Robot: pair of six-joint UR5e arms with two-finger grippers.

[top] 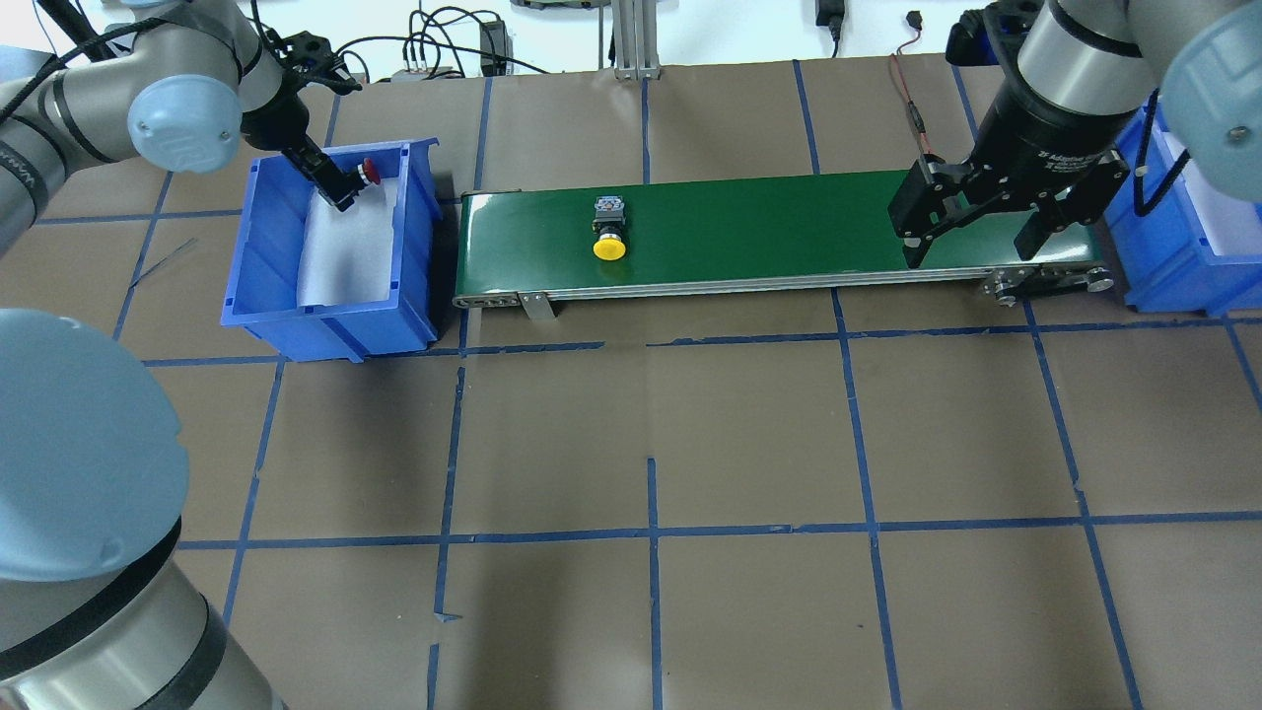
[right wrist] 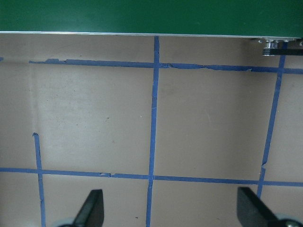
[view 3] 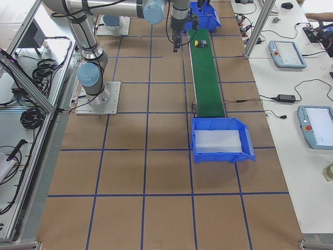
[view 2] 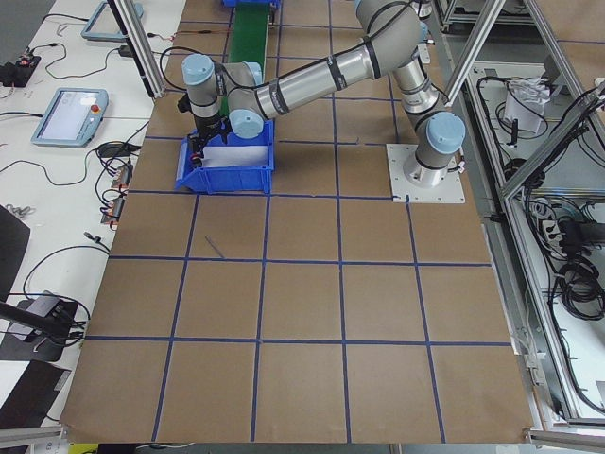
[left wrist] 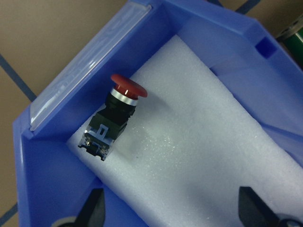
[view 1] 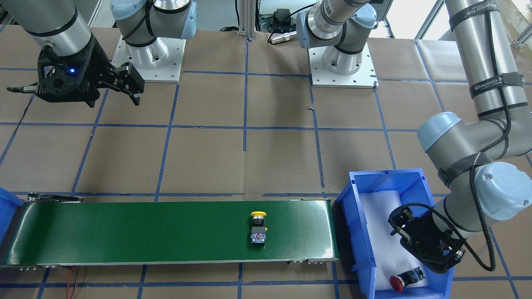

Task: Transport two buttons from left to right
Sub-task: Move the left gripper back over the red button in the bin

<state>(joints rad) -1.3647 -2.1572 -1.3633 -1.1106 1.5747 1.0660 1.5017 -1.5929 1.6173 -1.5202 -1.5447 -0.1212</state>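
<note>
A yellow-capped push-button switch with a black collar and grey contact block point(top: 609, 232) lies on its side on the long green conveyor belt point(top: 769, 227), cap toward the robot, in the belt's left half and well apart from both grippers. Its red-capped twin point(left wrist: 113, 123) lies on its side on the white foam sheet point(left wrist: 199, 142) lining the blue plastic bin point(top: 335, 330) at the belt's left end, in the bin's far corner. The left gripper point(left wrist: 173, 210) hangs over that bin with its fingers spread wide, holding nothing and not touching the red button. The right gripper point(top: 971, 237), also spread wide and empty, hovers above the brown, blue-taped table point(top: 651, 414) near the belt's right end, beside a second blue bin point(top: 1173, 266).
</note>
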